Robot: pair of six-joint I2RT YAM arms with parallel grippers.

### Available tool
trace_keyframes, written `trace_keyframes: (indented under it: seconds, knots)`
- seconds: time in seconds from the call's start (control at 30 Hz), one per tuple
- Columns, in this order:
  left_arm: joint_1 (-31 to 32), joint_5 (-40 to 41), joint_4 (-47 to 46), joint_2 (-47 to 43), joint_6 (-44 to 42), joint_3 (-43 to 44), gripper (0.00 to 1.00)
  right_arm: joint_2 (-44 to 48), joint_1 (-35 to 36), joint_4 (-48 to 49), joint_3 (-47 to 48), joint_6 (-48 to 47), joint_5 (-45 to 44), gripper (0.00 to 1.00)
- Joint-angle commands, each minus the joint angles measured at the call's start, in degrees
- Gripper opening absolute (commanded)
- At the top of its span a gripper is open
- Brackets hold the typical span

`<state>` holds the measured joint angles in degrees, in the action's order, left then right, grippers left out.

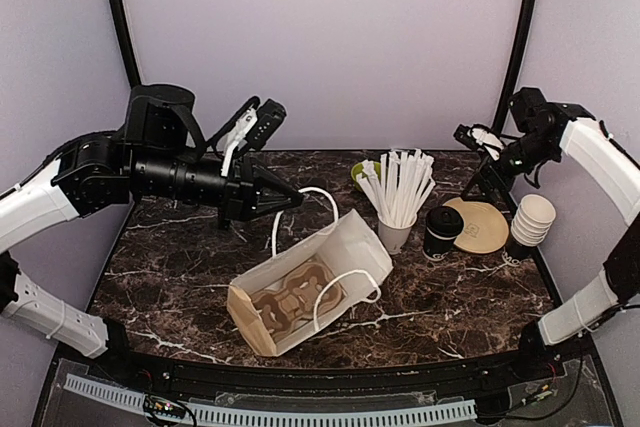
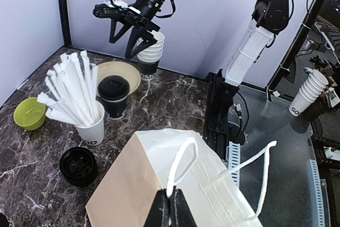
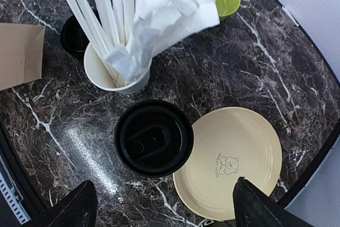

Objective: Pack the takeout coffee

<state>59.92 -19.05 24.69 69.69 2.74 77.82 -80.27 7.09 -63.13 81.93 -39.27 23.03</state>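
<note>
Seen from above, the takeout coffee (image 1: 441, 230) stands upright with its lid on at about 3 o'clock on the marble bench (image 1: 180, 267). It sits between the cup of wrapped straws (image 1: 397, 232) at its 9 o'clock and the tan plate (image 1: 480, 225) at its 3 o'clock. A stack of lidless cups (image 1: 528, 222) stands past the plate. A green bowl (image 1: 362, 172) shows behind the straws. The white paper bag (image 1: 300, 287) stands upright mid-bench with a brown cup carrier (image 1: 290, 297) inside. The left pincer (image 1: 295, 199) meets the bag's handle loop (image 1: 325, 195). The right pincer (image 1: 475, 187) hangs above the plate's far edge.

In the left wrist view, the left pincer (image 2: 171, 206) is clamped on the white handle (image 2: 178, 163). The bag (image 2: 202, 179) spreads below it. The coffee (image 2: 113, 95) stands at 10 o'clock, well apart from the bag. The straw cup (image 2: 90, 126) is at its 7 o'clock, and a stack of black lids (image 2: 78, 166) sits nearer. The right pincer (image 2: 125, 43) hangs with its jaws spread, in front of the lidless cups (image 2: 150, 51).

In the right wrist view, the coffee's lid (image 3: 154, 137) lies directly beneath. The plate (image 3: 231, 160) is just beside it at 4 o'clock, and the straw cup (image 3: 114, 73) is at 11 o'clock. The right pincer (image 3: 170, 208) is wide apart and holds nothing. Its fingers (image 3: 74, 208) straddle the bottom edge.
</note>
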Motion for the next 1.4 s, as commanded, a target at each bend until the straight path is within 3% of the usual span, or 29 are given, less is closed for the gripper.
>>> trace_keyframes:
  seconds: [0.0, 0.27, 0.43, 0.53, 0.63, 0.7, 0.9, 1.13, 1.37]
  knots:
    - [-2.7, 2.1, 0.8, -2.4, -0.3, -0.7, 0.0, -4.4, -0.8, 0.0, -1.1, -2.3, -1.4, 0.88]
    - [-5.2, 12.4, 1.5, -5.3, -0.6, -3.3, 0.02, -7.2, -0.7, 3.7, -1.7, -2.1, -2.6, 0.85]
    - [-5.6, 18.9, 2.1, -6.3, -0.1, -4.5, 0.12, -8.0, -0.7, 5.3, -0.9, 0.5, -2.1, 0.83]
    - [-5.8, 22.1, 2.1, -6.9, 0.2, -5.3, 0.25, -8.5, -0.9, 7.4, 0.3, 3.8, -3.6, 0.81]
    - [-6.0, 23.8, 2.6, -7.6, 0.2, -5.1, 0.4, -9.0, -1.6, 9.1, 3.6, 8.4, -4.8, 0.93]
    - [-6.0, 24.4, 3.0, -8.2, 0.2, -4.6, 0.57, -8.6, -2.4, 9.4, 5.3, 9.1, -3.2, 0.98]
    - [-6.0, 26.6, 2.3, -11.8, 0.5, -4.9, 0.76, -5.5, -1.1, 8.6, 1.7, 3.9, -0.1, 0.98]
    - [-6.2, 34.5, -0.6, -15.0, 1.1, -8.3, 0.84, -5.7, 6.3, 9.3, -7.3, -2.9, -9.8, 0.89]
    - [-6.2, 36.1, -0.4, -14.8, 1.2, -7.8, 0.85, -6.1, 9.4, 11.4, -9.2, -3.3, -13.1, 0.89]
